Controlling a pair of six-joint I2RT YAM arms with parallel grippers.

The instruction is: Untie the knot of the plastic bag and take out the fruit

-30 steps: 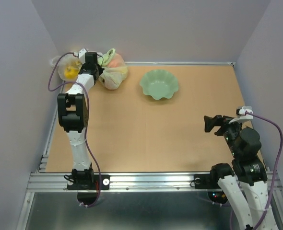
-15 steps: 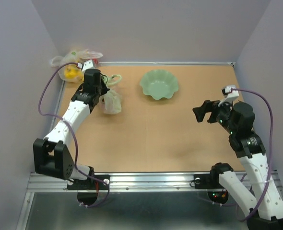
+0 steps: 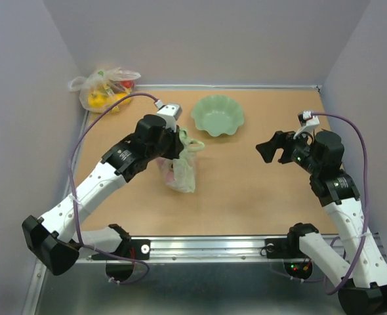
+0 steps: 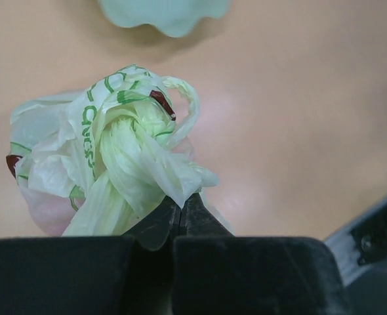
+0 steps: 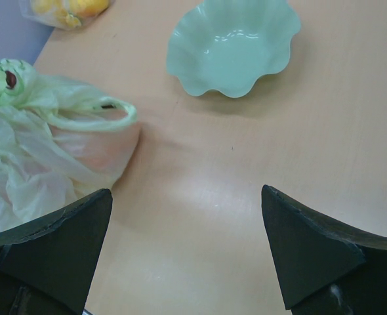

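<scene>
The pale green plastic bag [image 3: 182,172] hangs from my left gripper [image 3: 180,147] in the middle left of the table, its bottom off the tabletop. In the left wrist view my left gripper [image 4: 181,202] is shut on a strip of film coming off the knot [image 4: 129,128], which is still tied. The fruit is mostly hidden; only a pinkish-orange shape [image 5: 99,147] shows through the film. My right gripper [image 3: 270,148] is open and empty, to the right of the bag and apart from it. In the right wrist view it [image 5: 186,192] is over bare table, with the bag [image 5: 42,141] at the left.
A green scalloped bowl [image 3: 218,115] stands behind the bag, also in the right wrist view [image 5: 229,46]. A clear whitish bag with yellow items [image 3: 105,88] lies in the far left corner. Walls close in the left, back and right sides.
My left arm has carried the green bag from the far left corner to the middle left of the table. My right arm has reached forward and to the left, still open.
</scene>
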